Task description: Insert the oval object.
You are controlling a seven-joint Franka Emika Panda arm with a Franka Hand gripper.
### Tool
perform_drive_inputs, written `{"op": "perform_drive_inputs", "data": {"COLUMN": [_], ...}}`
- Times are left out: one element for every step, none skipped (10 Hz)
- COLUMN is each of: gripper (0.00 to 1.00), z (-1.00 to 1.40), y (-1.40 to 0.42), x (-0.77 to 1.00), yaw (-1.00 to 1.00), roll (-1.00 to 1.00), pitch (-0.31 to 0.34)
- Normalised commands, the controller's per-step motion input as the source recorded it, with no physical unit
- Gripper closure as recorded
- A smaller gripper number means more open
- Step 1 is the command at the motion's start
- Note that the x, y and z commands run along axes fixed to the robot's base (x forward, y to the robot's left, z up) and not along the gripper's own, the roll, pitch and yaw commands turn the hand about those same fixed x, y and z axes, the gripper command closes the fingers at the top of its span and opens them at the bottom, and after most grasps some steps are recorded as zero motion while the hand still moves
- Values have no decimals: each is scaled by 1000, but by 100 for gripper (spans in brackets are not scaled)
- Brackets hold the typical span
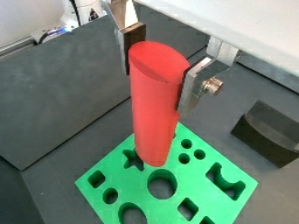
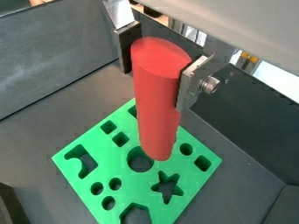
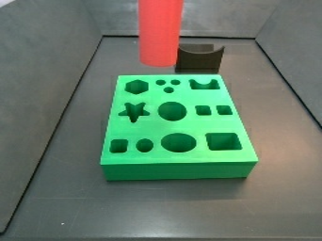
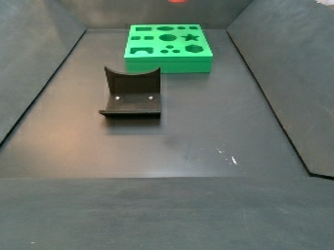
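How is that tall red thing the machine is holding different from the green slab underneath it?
The oval object is red, tall and upright, held above the floor between the gripper's fingers; the green block is flat, wide and lies on the dark floor. The oval object's sides are smooth and unbroken, while the green block's top is cut with many shaped holes. Both look plain and matte.

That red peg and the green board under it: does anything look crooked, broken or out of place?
Nothing stands out. The claw holds the red peg upright, above the green board and clear of its holes. The board lies flat and looks undamaged. The dark fixture stands apart on the floor.
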Motion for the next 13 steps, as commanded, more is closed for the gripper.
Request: {"op": "perform_drive_inputs", "data": {"gripper": [100,100,100,100,100,100,100,100,100,100,100,100,100], "z": [-709,-437,-457,-563,-480,-451,-703,-560,-397,-437,-354,-249,-180], "y": [-506,-711,-757,-851,-831,-780,-586,-511,-429,-383,-271,-120,0], "x": [0,151,174,131,131,71,83,211,217,271,363,366,271], "yaw": [0,-146,-91,0,0,6,263,454,500,409,257,143,74], "roll": [210,449,417,333,357,381,253,77,20,0,27,99,114], "pitch": [-183,-121,-131,-173,-184,-159,-70,0,0,0,0,51,79]}}
